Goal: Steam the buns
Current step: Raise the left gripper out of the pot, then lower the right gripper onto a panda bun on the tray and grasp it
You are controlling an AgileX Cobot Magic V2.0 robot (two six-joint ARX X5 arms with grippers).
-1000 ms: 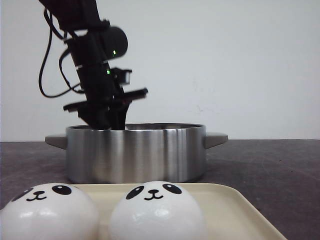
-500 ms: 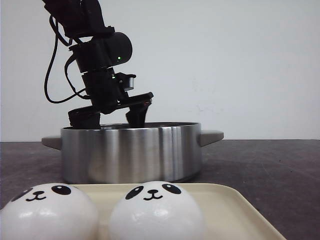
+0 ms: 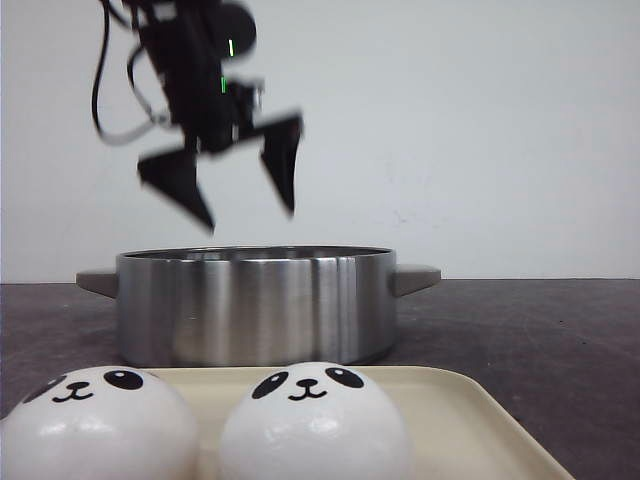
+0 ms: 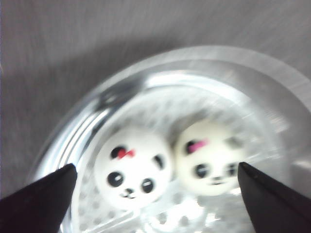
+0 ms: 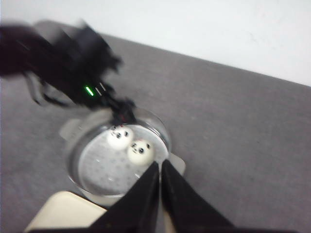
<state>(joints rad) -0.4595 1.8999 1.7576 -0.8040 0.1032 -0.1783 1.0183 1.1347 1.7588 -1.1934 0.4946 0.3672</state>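
Two glossy domed buns [image 4: 133, 168] sit in the brushed-steel pot [image 3: 255, 305].

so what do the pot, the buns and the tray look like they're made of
The pot looks like brushed stainless steel: silvery, with vertical streaked reflections.
The buns have a smooth, glossy white surface with printed black panda faces; the shine suggests plastic or rubber replicas rather than dough, though that's uncertain.
The tray is matte cream, likely plastic.
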